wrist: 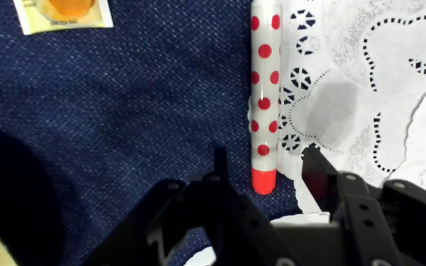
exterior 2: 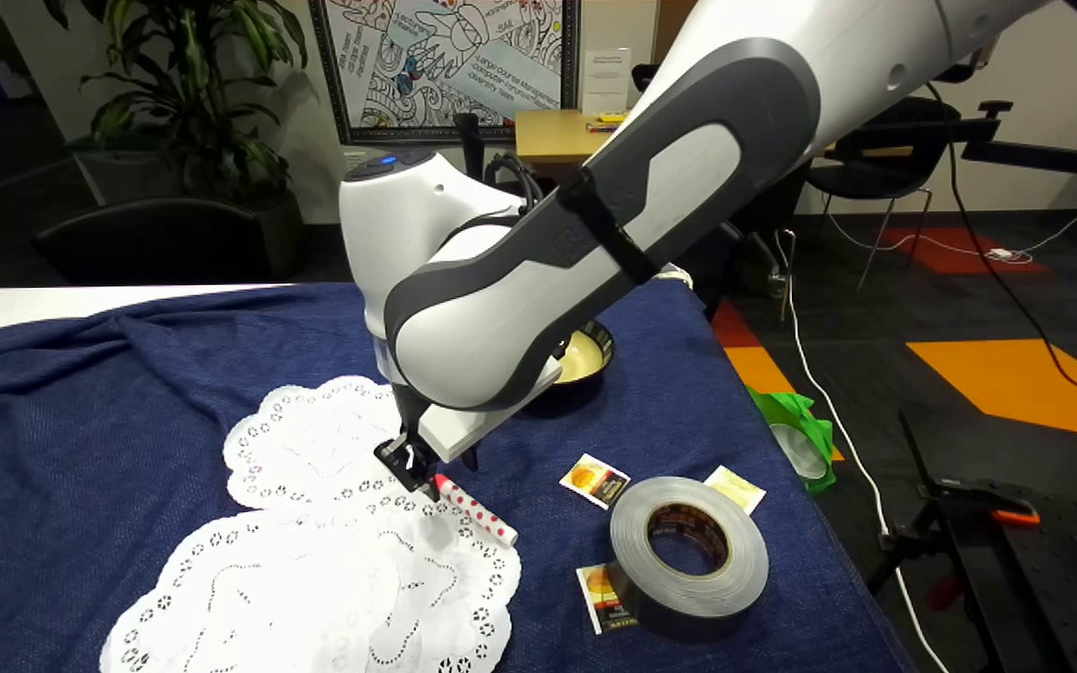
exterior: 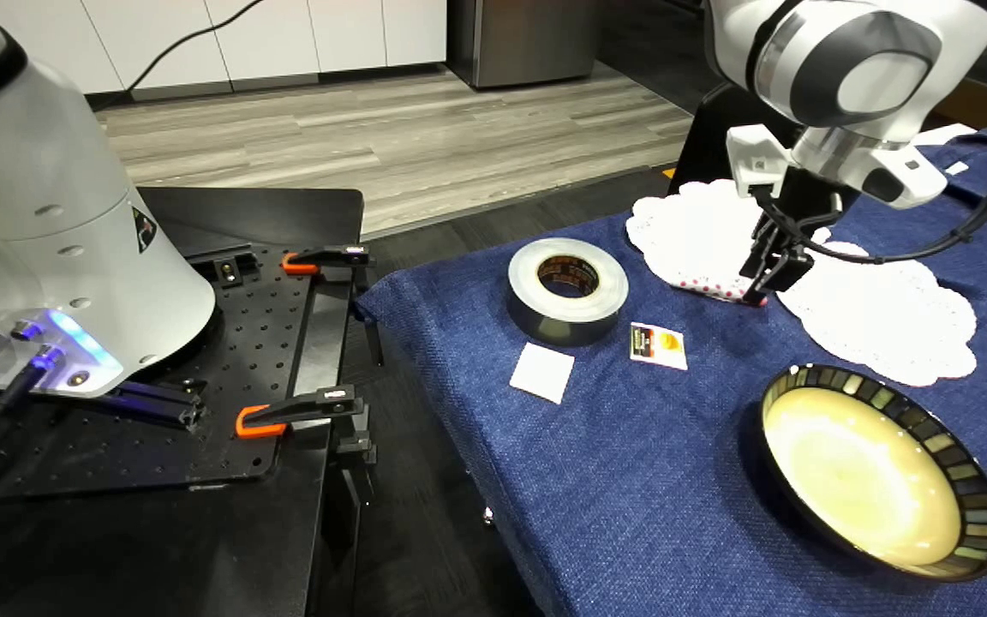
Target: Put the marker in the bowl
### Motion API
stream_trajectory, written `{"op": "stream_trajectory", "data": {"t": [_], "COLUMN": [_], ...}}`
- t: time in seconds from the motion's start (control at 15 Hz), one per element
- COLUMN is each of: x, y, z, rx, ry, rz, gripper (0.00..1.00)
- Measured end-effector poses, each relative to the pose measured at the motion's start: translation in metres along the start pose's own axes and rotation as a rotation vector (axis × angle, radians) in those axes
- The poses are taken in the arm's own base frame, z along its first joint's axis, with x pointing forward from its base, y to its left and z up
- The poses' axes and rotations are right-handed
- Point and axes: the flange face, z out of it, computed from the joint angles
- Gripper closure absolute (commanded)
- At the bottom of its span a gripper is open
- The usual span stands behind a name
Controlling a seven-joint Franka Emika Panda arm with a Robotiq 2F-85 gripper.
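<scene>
A tape roll (exterior 2: 688,595), 3 packets (exterior 2: 595,481) and white doilies (exterior 2: 305,579) lie on blue cloth (exterior: 631,480)

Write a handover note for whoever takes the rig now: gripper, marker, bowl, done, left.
Gripper: open, one finger each side of the marker near its red end; gaps show on both sides.
Marker: white with red dots, lying partly over the edge of a white doily.
Bowl: on the blue cloth, to the right of the marker and nearer the camera in an exterior view.
Done: gripper positioned around the marker; not grasped.
Left: close on it, lift, carry to the bowl, release. Finger height looks low, but check before closing.
</scene>
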Motion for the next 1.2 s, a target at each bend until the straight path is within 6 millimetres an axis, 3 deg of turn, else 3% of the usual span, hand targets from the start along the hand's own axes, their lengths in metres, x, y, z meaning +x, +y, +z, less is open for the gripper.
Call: {"op": "stream_trajectory", "data": {"t": [0.13, 0.27, 0.6, 0.73, 1.0, 1.2], "x": [0.001, 0.002, 0.005, 0.006, 0.008, 0.012], "y": [0.001, 0.001, 0.000, -0.001, -0.002, 0.000], "z": [0.003, 0.006, 0.013, 0.012, 0.007, -0.014], "rx": [-0.007, -0.015, -0.029, -0.028, -0.025, -0.011], "ry": [-0.011, -0.024, -0.049, -0.048, -0.038, -0.008], "rz": [0.001, 0.002, 0.001, 0.001, 0.001, 0.010], "gripper": [0.42, 0.66, 1.00, 0.95, 0.95, 0.95]}}
